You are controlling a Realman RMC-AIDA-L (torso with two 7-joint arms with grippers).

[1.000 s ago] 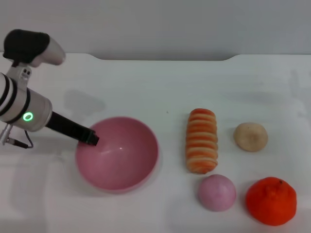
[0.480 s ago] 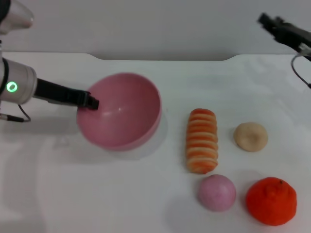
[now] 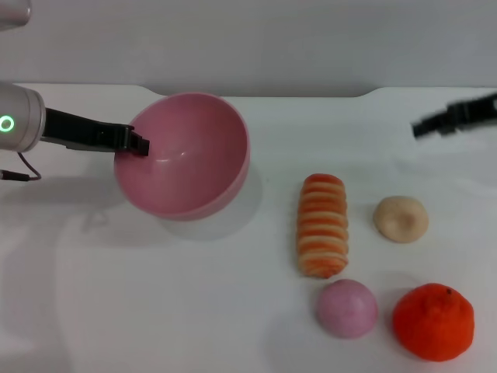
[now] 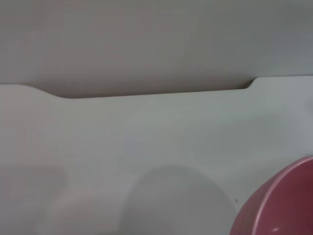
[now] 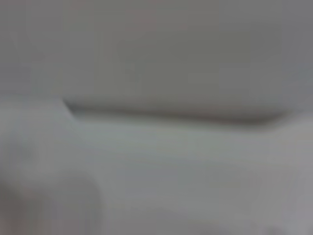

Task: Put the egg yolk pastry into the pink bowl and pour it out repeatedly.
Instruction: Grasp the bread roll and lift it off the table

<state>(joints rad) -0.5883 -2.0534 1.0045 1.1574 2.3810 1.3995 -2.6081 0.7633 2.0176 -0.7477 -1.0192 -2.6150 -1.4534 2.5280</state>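
My left gripper (image 3: 138, 144) is shut on the rim of the pink bowl (image 3: 186, 155) and holds it lifted and tilted above the table at the back left; the bowl is empty. Part of the bowl also shows in the left wrist view (image 4: 283, 205). The egg yolk pastry (image 3: 401, 218) lies on the table at the right, beside the striped bread roll. My right gripper (image 3: 423, 127) comes in from the right edge, above and behind the pastry, apart from it.
A long orange-striped bread roll (image 3: 322, 225) lies mid-table. A small pink ball (image 3: 347, 308) and an orange fruit (image 3: 433, 321) sit at the front right. The white table (image 3: 155, 311) has a shallow cut-out in its back edge.
The left gripper has lifted the bowl off the table and moved it back, tilting it. The right arm has come into view and dropped lower toward the pastry.
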